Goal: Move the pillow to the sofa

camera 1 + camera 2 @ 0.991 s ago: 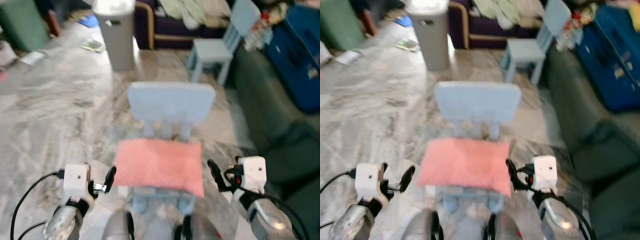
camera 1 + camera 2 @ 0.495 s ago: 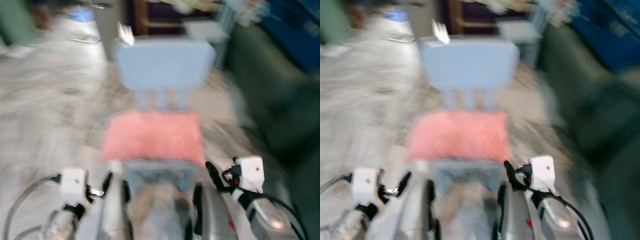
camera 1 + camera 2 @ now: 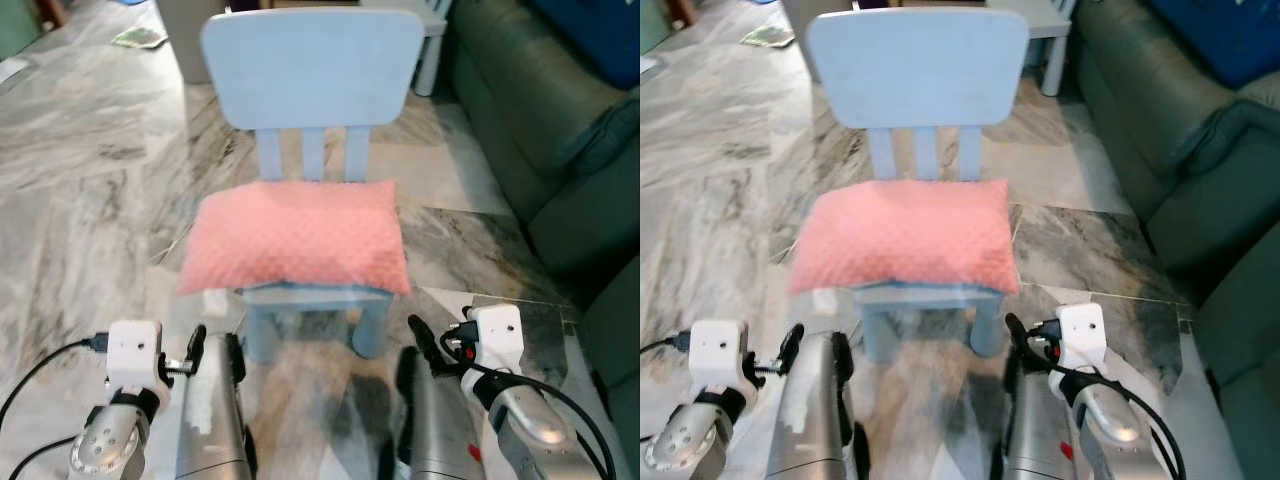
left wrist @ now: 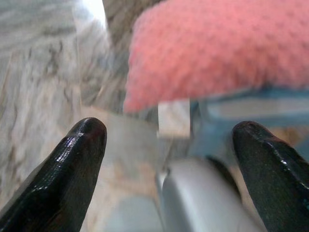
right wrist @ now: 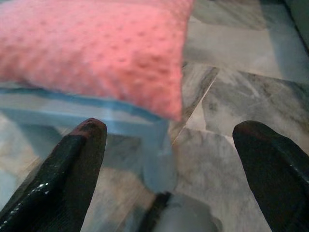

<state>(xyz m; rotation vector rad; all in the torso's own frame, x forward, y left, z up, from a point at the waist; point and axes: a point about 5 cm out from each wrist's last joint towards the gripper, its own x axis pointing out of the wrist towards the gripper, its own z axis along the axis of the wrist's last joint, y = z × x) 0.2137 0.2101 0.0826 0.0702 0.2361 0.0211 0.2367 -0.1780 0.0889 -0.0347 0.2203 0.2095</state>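
Note:
A pink pillow (image 3: 295, 237) lies flat on the seat of a small light-blue chair (image 3: 310, 65) straight ahead of me. The dark green sofa (image 3: 520, 90) runs along the right side. My left gripper (image 3: 195, 345) hangs low in front of the chair's left corner, open, with the pillow's corner (image 4: 193, 53) beyond its fingers. My right gripper (image 3: 418, 335) hangs low by the chair's right front leg, open, short of the pillow's edge (image 5: 120, 53). Neither gripper touches the pillow.
Grey marble floor (image 3: 80, 180) spreads to the left and around the chair. A second light-blue chair (image 3: 432, 20) stands behind. A blue object (image 3: 600, 30) rests on the sofa at the far right. A paper (image 3: 140, 38) lies on the floor at the back left.
The camera has moved closer and tilted down, so the chair and pillow look larger and nearer. Both grippers have come down and stay open; the pillow has not moved.

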